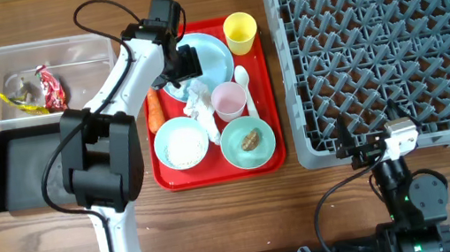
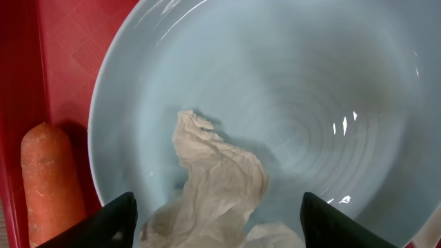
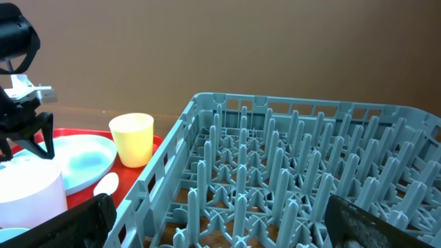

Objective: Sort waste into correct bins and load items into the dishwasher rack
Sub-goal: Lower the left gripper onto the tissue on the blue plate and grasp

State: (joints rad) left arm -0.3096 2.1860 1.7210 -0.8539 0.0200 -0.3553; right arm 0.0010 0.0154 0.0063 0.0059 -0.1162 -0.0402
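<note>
Crumpled tissue (image 2: 220, 172), lower centre, sits between left gripper's (image 2: 220, 215) open jaws (nothing held); shallow pinch may drop it.

A wooden table (image 1: 223, 229) carries four things — clear tub (image 1: 81, 58), black tray (image 1: 27, 173), red tray (image 1: 218, 168), grey dishwasher rack (image 1: 383, 49).

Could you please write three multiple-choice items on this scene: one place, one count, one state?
1. Where on the flat red serving tray is the orange carrot? A left edge; B right edge; C centre.
2. How many pale blue-green bowls stand on it? A one; B two; C four.
3. The left gripper above the crumpled white tissue is: A open; B shut on it; C shut, empty.
Answers: A, it hugs the left rim; B, one holds white rice grains, one a small brown lump; A, its fingers flank the tissue.
</note>
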